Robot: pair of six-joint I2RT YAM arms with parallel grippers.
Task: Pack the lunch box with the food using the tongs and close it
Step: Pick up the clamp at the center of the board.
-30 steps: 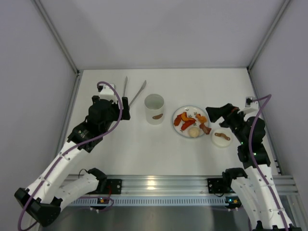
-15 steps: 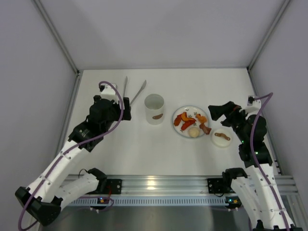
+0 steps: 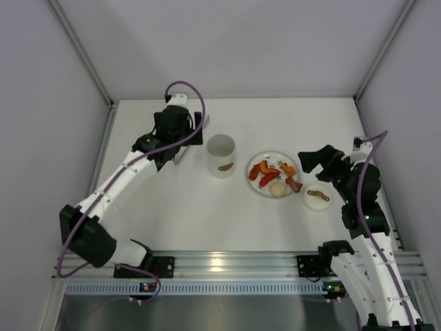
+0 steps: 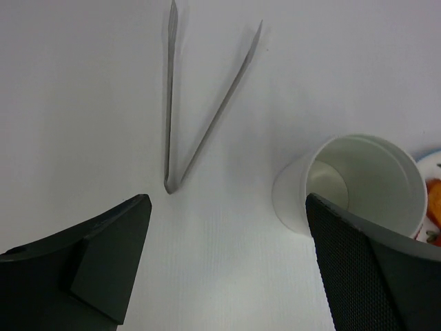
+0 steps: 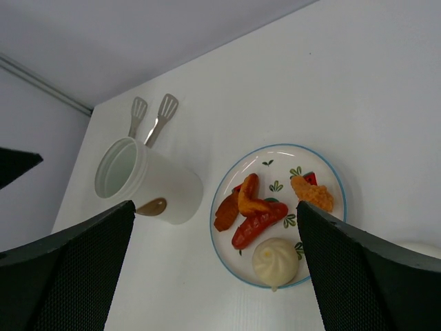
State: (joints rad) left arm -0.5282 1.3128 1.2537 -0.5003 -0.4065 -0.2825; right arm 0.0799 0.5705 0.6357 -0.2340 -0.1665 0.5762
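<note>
The lunch box (image 3: pixel 221 156) is a white cup with a brown mark, standing upright and uncovered mid-table (image 4: pixel 358 186) (image 5: pixel 148 183). The food (image 3: pixel 272 172) (image 5: pixel 258 214) lies on a printed plate (image 3: pixel 266 156) (image 5: pixel 324 224): orange-red and brown pieces and a pale bun. The metal tongs (image 4: pixel 200 117) lie flat in a V left of the cup, with their flat tips (image 5: pixel 153 107) showing behind it. My left gripper (image 3: pixel 185 138) (image 4: pixel 227 207) hovers open over the tongs, covering most of them from above. My right gripper (image 3: pixel 308 160) (image 5: pixel 214 203) is open beside the plate, holding nothing.
A small white lid (image 3: pixel 318 198) with a brown curved handle lies right of the plate, under my right arm. Grey walls close the table in at the back and on both sides. The arm bases sit on a metal rail at the near edge.
My left arm has swung from the left of the tongs toward the back of the table and now hangs over them. The right arm has barely shifted.
</note>
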